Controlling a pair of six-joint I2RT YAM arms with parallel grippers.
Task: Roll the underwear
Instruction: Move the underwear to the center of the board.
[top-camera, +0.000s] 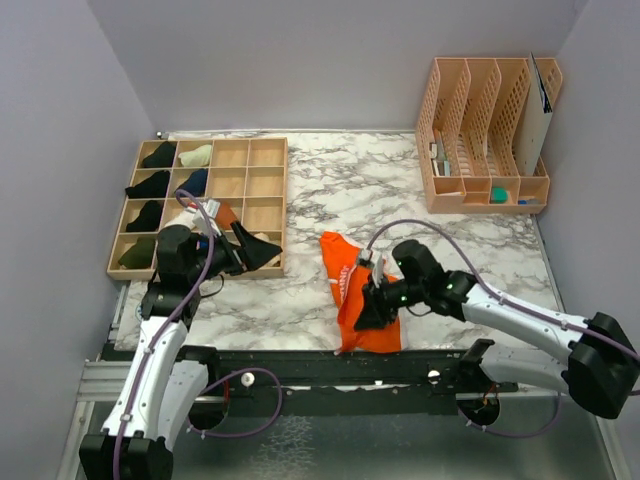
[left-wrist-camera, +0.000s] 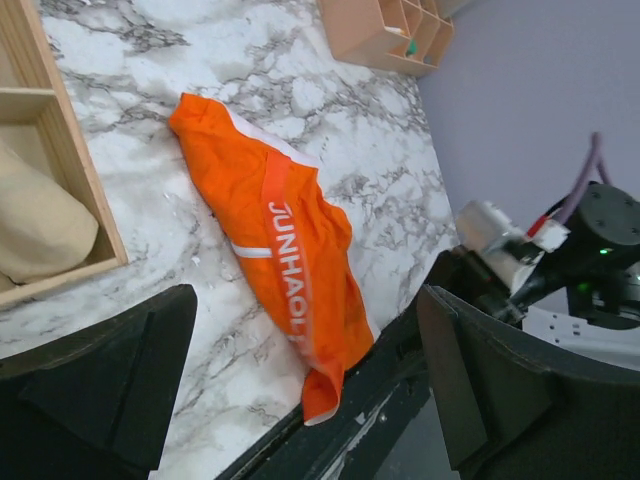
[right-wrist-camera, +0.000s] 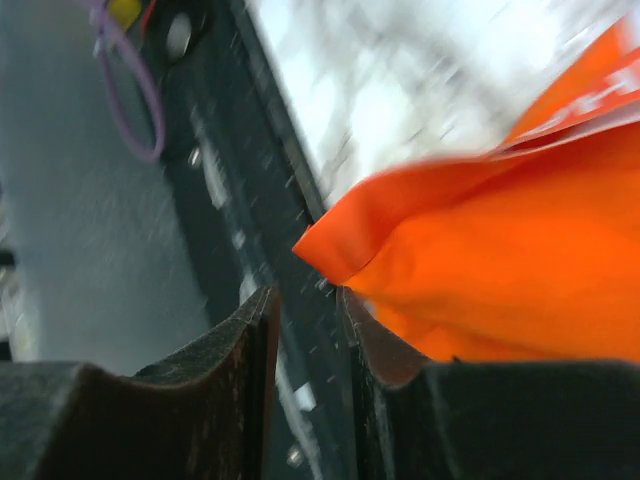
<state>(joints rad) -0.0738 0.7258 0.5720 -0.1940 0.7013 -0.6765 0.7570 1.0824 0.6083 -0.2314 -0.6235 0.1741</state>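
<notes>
Underwear (top-camera: 345, 275), the bright orange pair with the white lettered waistband, lies bunched lengthwise on the marble table (top-camera: 400, 190) near its front edge. Its near end droops onto the black rail (top-camera: 300, 360).

The right claw (right-wrist-camera: 308, 300) sits at that near end with its fingers only narrowly parted. The gap between them looks bare, and the cloth's corner lies just beside it over one finger, so I judge nothing is pinched. The left claw (top-camera: 250, 245) hangs spread wide and empty by the wooden tray (top-camera: 283, 200), apart from the cloth.

The step in hand looks to be letting go of the cloth and moving to its right side for the next fold. To do it well, the right claw should take that side fully between its fingers. It should then draw the cloth back onto the table and flatten it, since a bunched fold makes a loose roll.
</notes>
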